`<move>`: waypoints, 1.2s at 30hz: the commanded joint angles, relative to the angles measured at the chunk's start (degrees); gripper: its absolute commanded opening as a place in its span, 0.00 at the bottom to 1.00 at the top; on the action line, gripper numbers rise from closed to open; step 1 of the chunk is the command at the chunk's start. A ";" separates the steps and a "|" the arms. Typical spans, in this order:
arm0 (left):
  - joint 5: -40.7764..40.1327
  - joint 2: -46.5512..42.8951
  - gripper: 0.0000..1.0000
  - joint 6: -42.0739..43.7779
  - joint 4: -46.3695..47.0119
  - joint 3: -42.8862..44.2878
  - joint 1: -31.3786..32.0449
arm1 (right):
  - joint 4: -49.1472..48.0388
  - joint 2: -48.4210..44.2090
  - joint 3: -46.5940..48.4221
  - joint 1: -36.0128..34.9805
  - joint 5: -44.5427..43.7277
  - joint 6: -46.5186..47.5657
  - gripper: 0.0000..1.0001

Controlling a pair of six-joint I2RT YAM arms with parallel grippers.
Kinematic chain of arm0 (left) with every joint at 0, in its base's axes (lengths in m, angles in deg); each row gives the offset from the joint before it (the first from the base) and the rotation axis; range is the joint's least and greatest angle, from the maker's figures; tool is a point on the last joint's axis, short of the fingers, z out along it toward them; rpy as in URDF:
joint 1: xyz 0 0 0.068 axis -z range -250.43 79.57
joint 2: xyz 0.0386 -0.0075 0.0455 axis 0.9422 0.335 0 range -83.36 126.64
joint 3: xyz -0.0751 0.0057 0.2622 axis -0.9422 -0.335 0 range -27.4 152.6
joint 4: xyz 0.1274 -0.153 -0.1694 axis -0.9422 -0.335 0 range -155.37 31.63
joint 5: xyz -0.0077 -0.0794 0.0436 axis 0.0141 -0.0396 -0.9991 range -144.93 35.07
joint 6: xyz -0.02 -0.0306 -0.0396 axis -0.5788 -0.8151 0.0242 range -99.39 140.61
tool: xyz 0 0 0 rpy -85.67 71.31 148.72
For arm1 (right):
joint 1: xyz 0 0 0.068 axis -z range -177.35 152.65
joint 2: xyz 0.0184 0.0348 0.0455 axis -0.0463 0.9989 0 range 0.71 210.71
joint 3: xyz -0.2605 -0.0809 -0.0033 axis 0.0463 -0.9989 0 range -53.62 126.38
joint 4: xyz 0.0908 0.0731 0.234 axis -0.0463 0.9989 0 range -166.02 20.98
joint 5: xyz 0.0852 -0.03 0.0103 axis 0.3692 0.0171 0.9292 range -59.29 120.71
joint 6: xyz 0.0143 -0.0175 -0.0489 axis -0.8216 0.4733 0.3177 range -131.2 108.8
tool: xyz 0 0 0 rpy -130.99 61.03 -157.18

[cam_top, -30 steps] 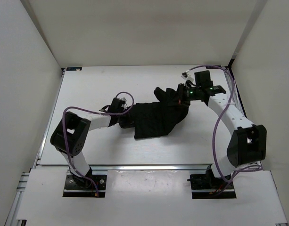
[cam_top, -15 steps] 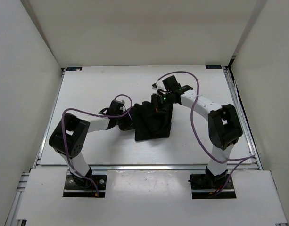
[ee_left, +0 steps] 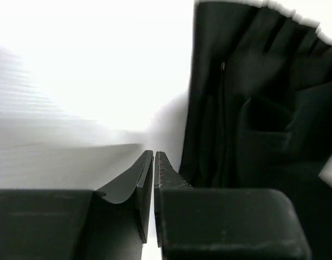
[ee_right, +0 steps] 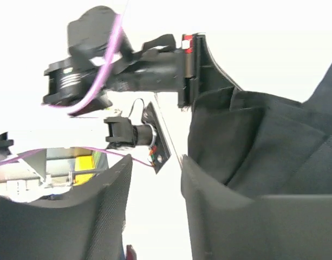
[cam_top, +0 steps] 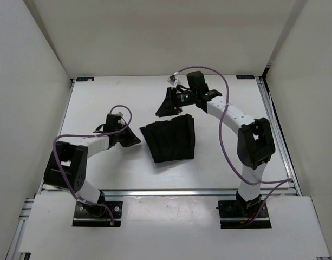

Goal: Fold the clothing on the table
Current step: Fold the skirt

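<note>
The clothing [cam_top: 169, 140], black and pleated, lies folded into a compact fan shape at the middle of the white table [cam_top: 101, 103]. My left gripper [cam_top: 134, 141] rests low just left of it, apart from the fabric. In the left wrist view its jaws [ee_left: 154, 154] are pressed almost together with nothing between them, and the clothing [ee_left: 252, 108] fills the right side. My right gripper [cam_top: 164, 108] hovers over the middle of the clothing's far edge. Its jaws [ee_right: 155, 168] stand apart and empty, with the clothing [ee_right: 263, 146] just to their right.
Aluminium rails run along the table's front edge [cam_top: 171, 191] and its right side [cam_top: 274, 124]. White walls close in the left, far and right sides. Purple cables loop off both arms. The left arm [ee_right: 128, 70] shows in the right wrist view.
The right gripper carried the clothing's right part leftward over the rest, let go and rose toward the far edge. The left gripper drew back left off the fabric.
</note>
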 commanded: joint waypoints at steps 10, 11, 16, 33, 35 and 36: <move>20.59 -11.95 0.09 -4.47 -0.45 13.78 -5.60 | 12.31 -15.84 -13.76 10.55 -8.21 9.23 0.17; 22.78 -12.73 0.08 -5.71 1.05 13.96 -4.29 | 11.87 -16.01 -14.65 11.51 -8.12 8.97 0.16; 27.20 -13.62 0.05 -17.84 18.36 0.81 0.37 | 9.50 -12.51 -17.12 12.84 -3.92 7.30 0.04; 17.10 8.42 0.03 -5.03 10.74 -2.31 9.96 | 12.83 9.99 -4.74 11.52 -3.19 4.04 0.00; 15.34 12.03 0.03 -4.15 10.47 0.32 9.61 | 15.28 11.66 -3.25 11.87 -3.28 3.69 0.00; 14.37 12.92 0.03 -3.19 9.69 1.47 9.52 | 16.86 12.63 -2.19 12.22 -3.89 3.86 0.00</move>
